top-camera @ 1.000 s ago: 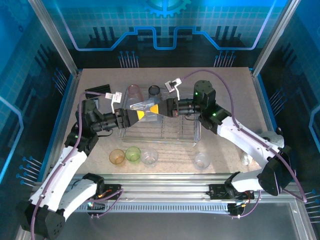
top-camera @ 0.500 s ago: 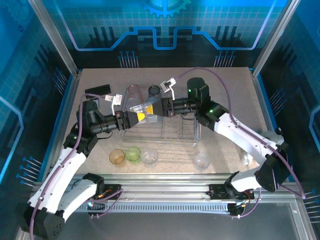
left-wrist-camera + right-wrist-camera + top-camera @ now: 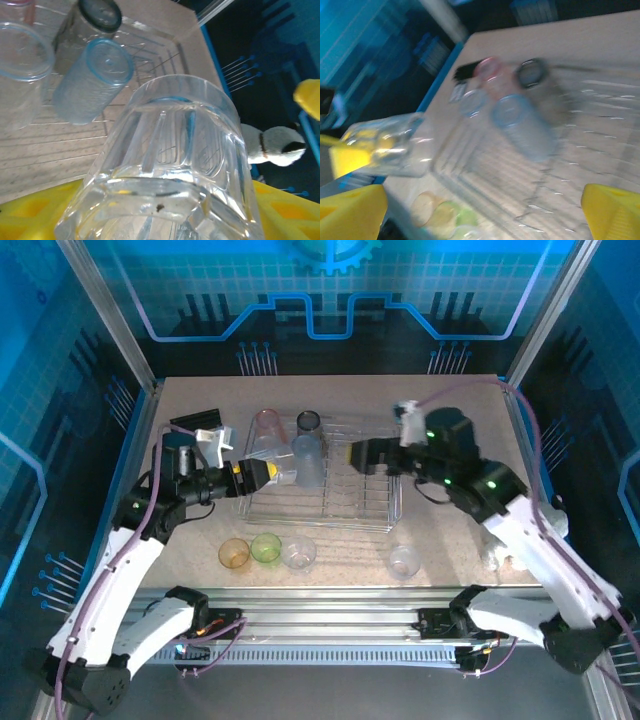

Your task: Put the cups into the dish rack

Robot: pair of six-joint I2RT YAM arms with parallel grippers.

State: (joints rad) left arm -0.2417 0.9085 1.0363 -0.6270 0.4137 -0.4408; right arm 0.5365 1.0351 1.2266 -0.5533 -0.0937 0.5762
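Table (image 3: 450, 410): beige speckled top inside an aluminium-framed enclosure with blue translucent panels (image 3: 330, 300). The back panel carries a gear icon and circuit-trace graphics. A black ridged bar (image 3: 195, 423) lies at the table's far left.

Dish rack (image 3: 360, 502) sits mid-table. Its left half holds 4 cups:
- pink cup (image 3: 266, 424) and smoky grey cup (image 3: 309, 421) at the far edge
- blue-tinted cup (image 3: 309, 462) just in front of the grey one, base up as far as I can tell
- a clear cup (image 3: 20, 70) beside the pink one

On the table in front of the rack there's a row of 3: orange cup (image 3: 234, 553), green cup (image 3: 266, 547), clear cup (image 3: 299, 553). 2 more clear ones sit to the right, 1 in front of the rack's right corner (image 3: 404, 560) and 1 close to the right arm (image 3: 492, 558).

Left fingers (image 3: 35, 212) are clamped on a clear ribbed tumbler (image 3: 170, 165), held over the rack's left end. Right fingers (image 3: 350, 210) are spread wide with nothing between them, over the rack's right half. The right wrist view is motion-blurred.

Versus 1 s ago:
- Both arms met over the rack's left half then, with the right fingers clenched.
- The right arm (image 3: 520, 520) has since swung back right and let go.
- The left arm (image 3: 140, 540) has drawn back slightly and still has the tumbler.
- The blue-tinted cup is now uncovered.
- The table cups haven't moved.
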